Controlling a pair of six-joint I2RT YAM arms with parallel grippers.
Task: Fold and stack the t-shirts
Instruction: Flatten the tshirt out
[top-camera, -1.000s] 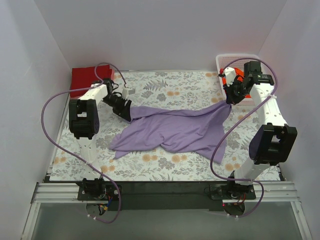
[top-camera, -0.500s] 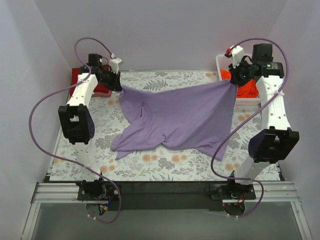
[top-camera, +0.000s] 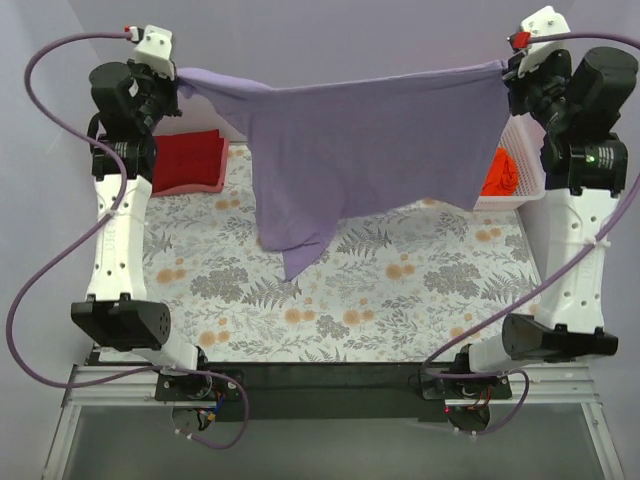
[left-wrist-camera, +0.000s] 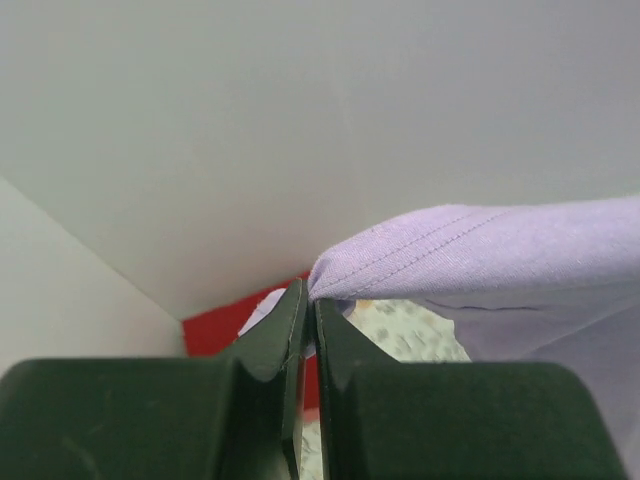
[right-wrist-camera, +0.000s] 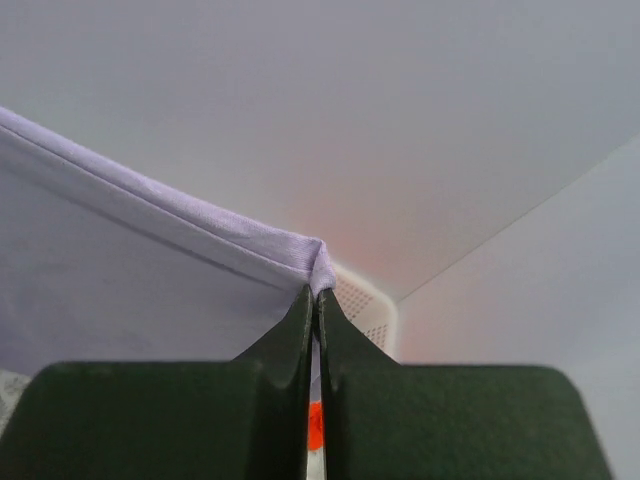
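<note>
Tablecloth (top-camera: 380, 290) with a leaf print shows whole only from the top camera. Above it the lavender t-shirt (top-camera: 370, 150) hangs stretched in the air, its long axis running left to right and one lower point dangling toward the cloth. At back left lies the dark red t-shirt (top-camera: 190, 160), partly behind the left arm. At back right the white basket (top-camera: 503, 203) with the orange t-shirt (top-camera: 503, 172) is half hidden. The wrist views show the grips up close: the left gripper (left-wrist-camera: 308, 295) and right gripper (right-wrist-camera: 315, 290) are each pinched tight on a hem corner.
</note>
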